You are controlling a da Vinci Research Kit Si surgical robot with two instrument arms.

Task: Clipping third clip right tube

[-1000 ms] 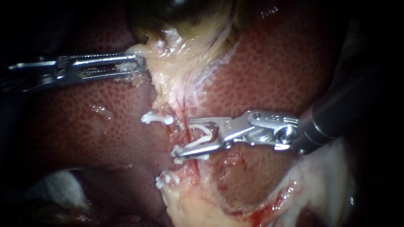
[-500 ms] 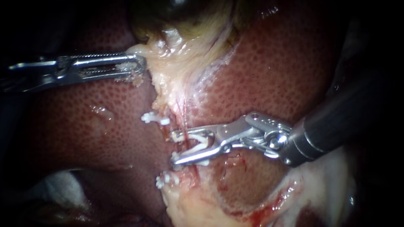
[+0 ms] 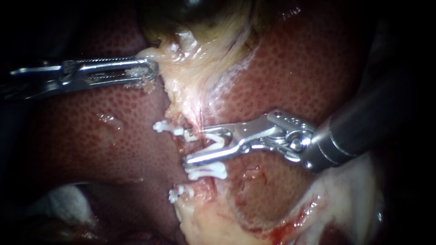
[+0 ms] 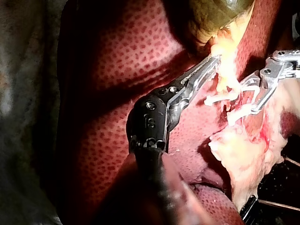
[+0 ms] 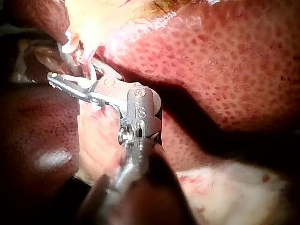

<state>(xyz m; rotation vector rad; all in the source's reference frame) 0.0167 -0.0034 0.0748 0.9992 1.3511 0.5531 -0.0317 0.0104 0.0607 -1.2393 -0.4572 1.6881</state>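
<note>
Right instrument (image 3: 190, 146) comes in from the right, shaft dark, wrist bright metal. Its jaws stand apart with a gap between them, a white loaded clip (image 3: 214, 143) seated between them and touching both. So I am holding the clip, its legs spread. The jaws reach across the right tube (image 3: 196, 119), a thin reddish strand running down through pale fatty tissue (image 3: 190, 81), upper jaw on one side, lower jaw on the other. I cannot tell whether the clip's legs touch the tube. A second white clip (image 3: 207, 172) lies just under my lower jaw, crosswise on the same strand. Another white clip (image 3: 169, 128) sits just left of the upper jaw's tip, and a fourth (image 3: 179, 194) lies lower down at the edge of the pale tissue. Left instrument (image 3: 152, 70) enters from the left, well apart from the right one. Its long toothed jaws are closed on the pale tissue just below the dark gallbladder (image 3: 190, 13). Speckled red liver (image 3: 295, 68) lies on both sides.
</note>
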